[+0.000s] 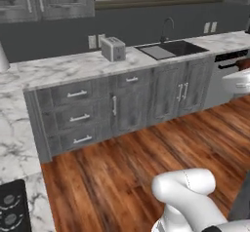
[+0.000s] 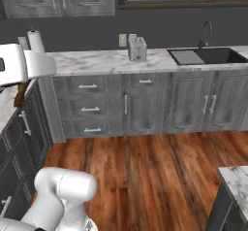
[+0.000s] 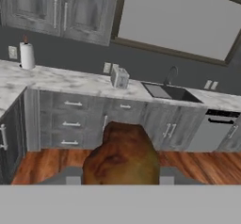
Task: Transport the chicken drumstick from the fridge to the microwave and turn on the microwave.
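- Golden-brown chicken drumstick (image 3: 123, 155), mottled with darker brown, seen large at the bottom centre of the hand view, between the two grey finger pads (image 3: 73, 180) at its left and right.
- Gripper (image 3: 120, 180) closed part-way on the drumstick, jaws held apart by the meat, pads pressed to its sides.
- Long axis running away from the hand camera: broad rounded end low and near, narrower end up and away, toward the grey cabinet fronts; exact tilt cannot be told.
- Drumstick held in the air, above the reddish-brown wooden plank floor (image 3: 197, 169), well apart from the white marbled counter (image 3: 70, 82).
- On that counter: small silver toaster (image 1: 113, 48), touching the top, left of the black sink basin (image 1: 171, 49) with its curved dark tap (image 1: 167, 29).
- White paper-towel roll (image 2: 35, 41) upright at the counter's left end in the right base view, near the corner.
- Grey wood-grain drawers and doors with silver bar handles (image 1: 77, 94) below the counter; matching upper cabinets (image 3: 56, 9) above.
- Pale grey window panel in a dark frame (image 3: 181, 18) over the sink.
- Grey appliance front with a dark top strip (image 3: 214, 131) right of the sink cabinet.
- Black hob corner with round dials (image 1: 12, 211) at the lower left of the left base view.
- No brand, label or legible writing to be read on anything.
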